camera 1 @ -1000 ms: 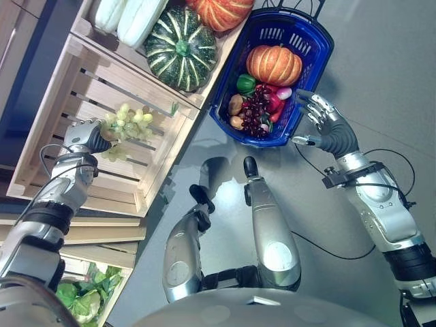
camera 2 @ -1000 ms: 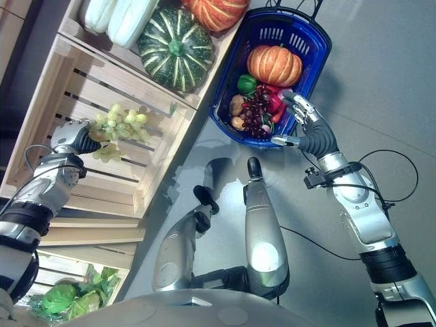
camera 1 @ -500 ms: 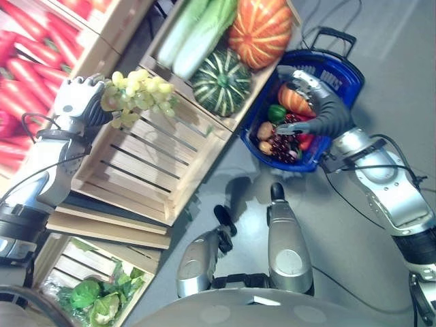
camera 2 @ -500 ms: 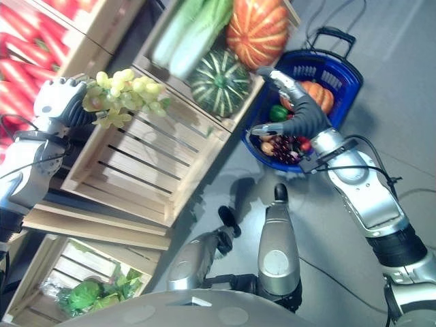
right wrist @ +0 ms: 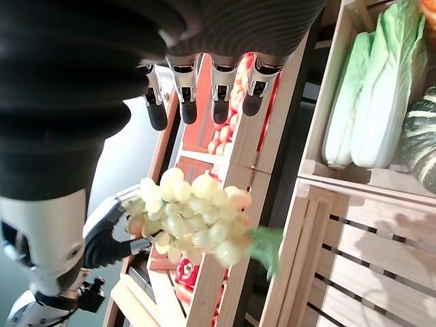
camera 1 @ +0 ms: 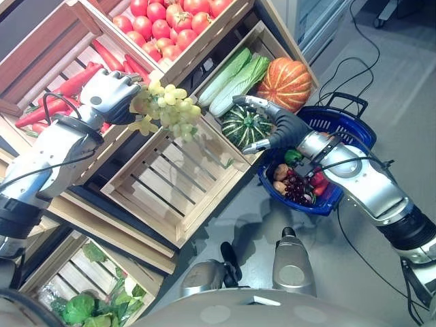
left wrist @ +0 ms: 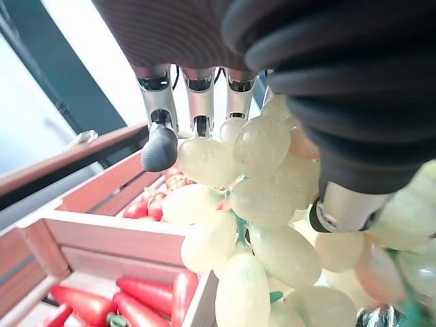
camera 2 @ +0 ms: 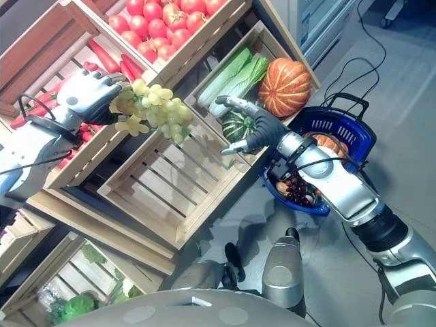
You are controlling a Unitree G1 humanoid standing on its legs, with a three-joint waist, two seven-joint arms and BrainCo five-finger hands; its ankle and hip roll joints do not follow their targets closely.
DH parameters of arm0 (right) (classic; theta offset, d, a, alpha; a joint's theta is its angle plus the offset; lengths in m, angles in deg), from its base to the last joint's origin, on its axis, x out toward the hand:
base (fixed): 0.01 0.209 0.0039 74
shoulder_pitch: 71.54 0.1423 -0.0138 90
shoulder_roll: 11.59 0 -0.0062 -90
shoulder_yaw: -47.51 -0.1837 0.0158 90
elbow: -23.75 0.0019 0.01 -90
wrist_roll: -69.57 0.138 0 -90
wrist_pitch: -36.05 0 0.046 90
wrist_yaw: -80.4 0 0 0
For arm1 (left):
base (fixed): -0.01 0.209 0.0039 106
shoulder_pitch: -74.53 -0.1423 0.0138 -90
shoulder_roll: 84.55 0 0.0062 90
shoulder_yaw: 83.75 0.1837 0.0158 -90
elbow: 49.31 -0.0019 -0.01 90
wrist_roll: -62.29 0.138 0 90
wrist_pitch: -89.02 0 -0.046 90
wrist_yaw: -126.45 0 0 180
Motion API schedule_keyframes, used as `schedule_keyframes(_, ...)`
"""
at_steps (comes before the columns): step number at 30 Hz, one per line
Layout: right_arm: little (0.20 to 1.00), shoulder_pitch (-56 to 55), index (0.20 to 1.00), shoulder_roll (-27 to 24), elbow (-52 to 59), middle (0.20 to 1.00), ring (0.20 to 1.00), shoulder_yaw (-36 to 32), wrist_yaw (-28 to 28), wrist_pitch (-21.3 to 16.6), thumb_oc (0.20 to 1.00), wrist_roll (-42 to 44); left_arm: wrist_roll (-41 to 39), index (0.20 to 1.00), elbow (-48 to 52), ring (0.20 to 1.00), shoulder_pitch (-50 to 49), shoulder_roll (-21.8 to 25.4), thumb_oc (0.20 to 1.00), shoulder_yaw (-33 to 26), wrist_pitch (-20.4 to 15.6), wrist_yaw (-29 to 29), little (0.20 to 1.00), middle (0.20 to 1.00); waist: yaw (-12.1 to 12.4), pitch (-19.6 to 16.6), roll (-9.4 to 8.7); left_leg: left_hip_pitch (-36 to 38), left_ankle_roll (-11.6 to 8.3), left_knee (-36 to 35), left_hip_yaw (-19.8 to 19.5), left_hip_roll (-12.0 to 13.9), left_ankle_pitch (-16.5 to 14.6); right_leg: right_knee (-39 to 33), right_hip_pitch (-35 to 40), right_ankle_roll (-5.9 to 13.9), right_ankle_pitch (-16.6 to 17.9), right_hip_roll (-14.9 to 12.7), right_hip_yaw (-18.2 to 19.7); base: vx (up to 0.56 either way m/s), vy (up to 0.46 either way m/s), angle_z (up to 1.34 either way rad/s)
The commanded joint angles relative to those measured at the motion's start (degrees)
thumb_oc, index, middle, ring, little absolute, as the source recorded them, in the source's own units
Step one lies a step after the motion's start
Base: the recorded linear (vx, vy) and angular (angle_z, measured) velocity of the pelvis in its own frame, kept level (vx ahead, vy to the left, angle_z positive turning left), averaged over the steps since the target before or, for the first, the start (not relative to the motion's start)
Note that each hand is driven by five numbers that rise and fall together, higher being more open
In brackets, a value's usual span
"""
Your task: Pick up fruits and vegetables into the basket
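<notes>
The left robot hand (camera 1: 109,95), clenched on the grapes (camera 1: 167,109), has lifted them out of the empty crate (camera 1: 174,180) while the right robot hand (camera 1: 276,126), fingers spread, has reached toward them, so a handover to the basket (camera 1: 354,126) looks likely.

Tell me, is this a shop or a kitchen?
Most likely a shop's produce corner, or a mock-up of one. Slanted wooden crates hold sorted tomatoes, cabbages and pumpkins, and a blue shopping basket stands on the floor. The left hand holds green grapes.
</notes>
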Motion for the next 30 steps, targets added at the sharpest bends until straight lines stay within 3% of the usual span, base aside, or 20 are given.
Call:
schedule_keyframes(1,1.000,2.7,1.000,4.3,3.6,1.000,1.000,1.3,-4.7,-3.5,1.000,-0.7,1.8,0.200,2.5,0.200,5.3,4.6,0.200,0.1,1.0,-0.4,0.200,0.200,-0.5,-3.6,-2.54,0.3,-0.18,3.7,-2.3,0.2,-3.2,-11.1,10.2,5.26,4.0,-3.3,-1.1,0.03,-0.023,0.11)
schedule_keyframes(2,1.000,3.8,1.000,6.3,4.0,1.000,1.000,1.5,-9.1,-3.6,1.000,0.0,2.7,0.200,4.2,0.200,6.8,3.9,0.200,0.8,1.4,0.5,0.200,0.200,-0.3,-3.9,-2.55,0.8,-0.12,3.4,-2.6,0.1,-3.4,-11.3,10.5,5.41,4.0,-3.2,-1.1,0.03,-0.021,0.08)
schedule_keyframes(5,1.000,4.8,1.000,9.0,4.5,1.000,1.000,1.0,-14.9,-3.5,1.000,0.2,3.0,0.200,5.6,0.200,8.5,3.0,0.200,2.0,1.9,0.5,0.200,0.200,0.0,-4.2,-2.67,1.4,-0.09,2.9,-2.9,0.0,-3.6,-11.9,11.3,5.70,4.2,-3.2,-1.2,0.02,-0.011,0.01)
schedule_keyframes(12,1.000,6.7,1.000,12.8,5.6,1.000,1.000,1.6,-21.5,0.3,1.000,-0.8,-5.3,0.200,8.2,0.200,11.8,0.2,0.200,3.3,4.4,7.1,0.200,0.200,0.5,-5.1,-2.59,2.6,-0.05,1.6,-3.0,-0.1,-3.7,-13.0,12.1,6.31,4.6,-3.3,-1.3,0.02,0.011,0.06)
schedule_keyframes(20,1.000,9.6,1.000,16.9,5.6,1.000,1.000,1.4,-23.4,4.6,1.000,-1.6,-14.3,0.200,9.9,0.200,14.8,-6.8,0.200,3.6,8.9,19.4,0.200,0.200,1.1,-6.0,-2.97,3.4,-0.13,1.0,-3.4,0.0,-3.7,-13.3,12.8,6.60,4.7,-3.4,-1.4,0.01,0.006,0.04)
schedule_keyframes(30,1.000,10.3,1.000,19.5,4.7,1.000,1.000,0.8,-22.4,6.5,1.000,0.4,-22.9,0.200,10.3,0.200,15.7,-10.7,0.200,3.6,13.8,25.9,0.200,0.200,1.4,-6.6,-3.66,4.1,-0.11,0.5,-3.0,0.4,-3.7,-13.8,13.2,6.79,5.0,-3.4,-1.4,0.00,0.000,0.00)
